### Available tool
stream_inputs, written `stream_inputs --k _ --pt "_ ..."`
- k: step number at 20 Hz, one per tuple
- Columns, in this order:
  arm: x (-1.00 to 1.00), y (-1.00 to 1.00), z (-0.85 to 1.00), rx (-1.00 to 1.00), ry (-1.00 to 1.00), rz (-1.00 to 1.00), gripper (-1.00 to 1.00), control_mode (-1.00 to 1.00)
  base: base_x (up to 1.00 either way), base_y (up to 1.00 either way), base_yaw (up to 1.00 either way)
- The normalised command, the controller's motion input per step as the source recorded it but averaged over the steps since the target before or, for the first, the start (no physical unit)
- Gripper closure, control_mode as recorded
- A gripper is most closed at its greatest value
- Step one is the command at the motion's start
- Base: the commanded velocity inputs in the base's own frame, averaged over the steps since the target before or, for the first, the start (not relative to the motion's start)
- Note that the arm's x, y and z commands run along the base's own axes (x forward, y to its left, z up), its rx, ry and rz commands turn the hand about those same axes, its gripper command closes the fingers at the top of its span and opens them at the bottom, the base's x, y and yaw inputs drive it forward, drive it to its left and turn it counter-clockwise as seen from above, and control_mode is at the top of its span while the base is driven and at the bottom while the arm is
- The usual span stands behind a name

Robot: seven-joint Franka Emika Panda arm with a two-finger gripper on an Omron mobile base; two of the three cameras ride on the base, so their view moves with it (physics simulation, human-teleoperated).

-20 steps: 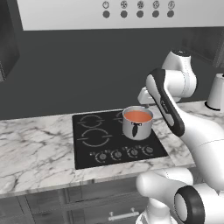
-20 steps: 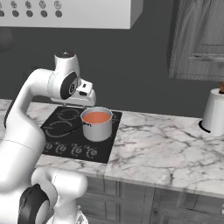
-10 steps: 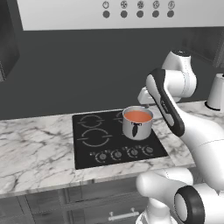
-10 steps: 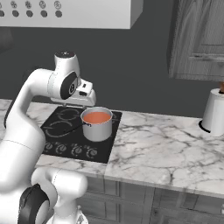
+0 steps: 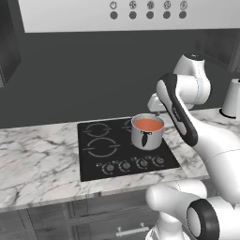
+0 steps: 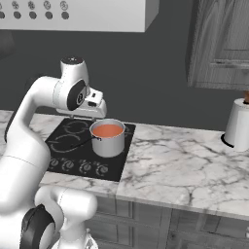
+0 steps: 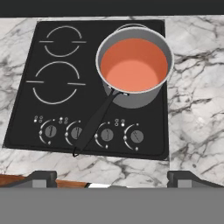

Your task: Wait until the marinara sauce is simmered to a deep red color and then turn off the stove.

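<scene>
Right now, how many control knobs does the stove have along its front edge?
4, in one row along the front of the stove: far left, second, third, far right. The pot handle crosses the second; none seem hidden.

Both base views look forward and down from behind the arm, left and right, sharing the stove [image 5: 126, 147] [image 6: 87, 151] and pot [image 5: 147, 131] [image 6: 108, 138]. Hand view looks down on them from much nearer, above the stove [image 7: 87, 83].
</scene>
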Motion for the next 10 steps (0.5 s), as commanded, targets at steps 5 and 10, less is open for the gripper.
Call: stream_inputs --k 5,10 --pt "0.0 0.0 0.0 0.0 0.0 0.0 -1.0 -1.0 0.0 0.0 0.0" --pt "0.0 0.0 0.0 0.0 0.0 0.0 -1.0 -1.0 0.0 0.0 0.0"
